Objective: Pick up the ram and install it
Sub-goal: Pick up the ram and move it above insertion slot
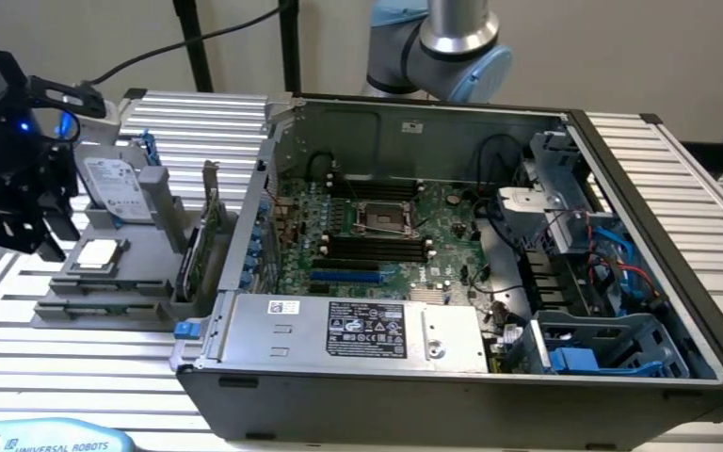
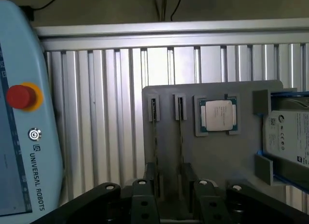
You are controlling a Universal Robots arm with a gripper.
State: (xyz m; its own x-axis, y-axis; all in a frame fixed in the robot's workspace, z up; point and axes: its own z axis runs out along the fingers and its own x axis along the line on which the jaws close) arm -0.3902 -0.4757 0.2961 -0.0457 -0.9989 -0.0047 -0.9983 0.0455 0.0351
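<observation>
Two ram sticks stand on edge in slots of a grey holder (image 2: 217, 161): one ram stick (image 2: 154, 142) and a second ram stick (image 2: 181, 142) beside it. In the exterior view they lie low at the holder's front, where a green ram edge (image 1: 108, 307) shows. My gripper (image 2: 171, 204) hangs above the end of the holder with its black fingers (image 2: 140, 197) spread apart and nothing between them. In the exterior view the gripper (image 1: 16, 231) is at the far left, beside the holder. The black memory slots (image 1: 375, 247) lie on the motherboard inside the open computer case (image 1: 462, 377).
The holder also carries a square silver processor (image 2: 218, 115), a hard drive (image 2: 289, 137) and an upright green expansion card (image 1: 211, 226). A teach pendant (image 2: 24, 137) with a red stop button lies on the ribbed aluminium table (image 2: 106, 113). Cables and drive cages crowd the case's right side.
</observation>
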